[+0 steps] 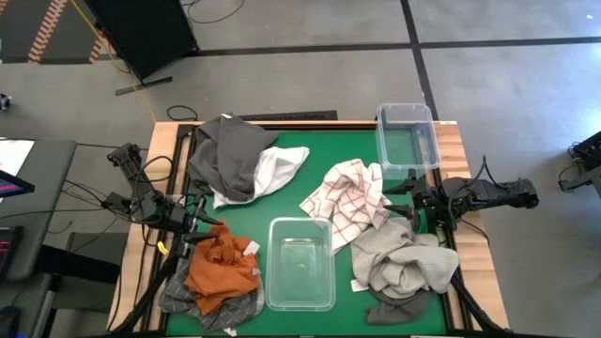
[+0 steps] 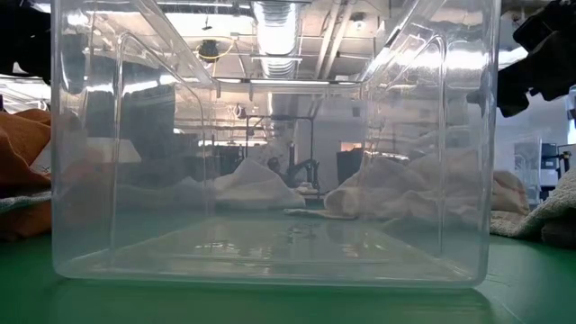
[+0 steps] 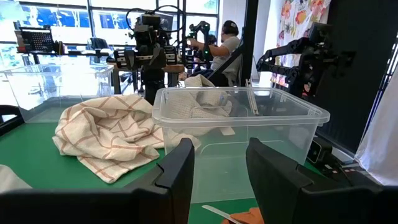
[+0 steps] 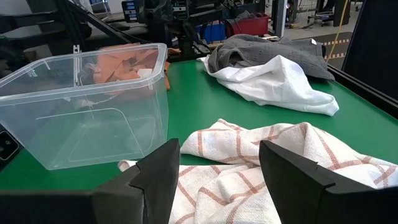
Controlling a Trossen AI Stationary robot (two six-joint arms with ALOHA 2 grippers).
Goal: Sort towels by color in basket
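Observation:
Towels lie in heaps on the green table. A dark grey towel [image 1: 225, 150] and a white towel [image 1: 282, 167] are at the far left, and a white towel with red checks [image 1: 352, 197] lies in the middle. A beige-grey towel [image 1: 404, 255] sits at the near right on a darker one [image 1: 394, 308]. At the near left, a rust orange towel [image 1: 221, 270] rests on a heathered grey one [image 1: 211, 310]. My left gripper [image 3: 221, 168] hovers open, level, by the orange towel. My right gripper [image 4: 217, 165] hovers open over the checked towel [image 4: 249, 162].
One clear plastic basket [image 1: 300, 265] stands at the near middle of the table with nothing in it. A second one [image 1: 407, 136] stands at the far right corner. A wooden rim [image 1: 451, 141] frames the table. In the left wrist view a person [image 3: 227, 43] sits beyond the table.

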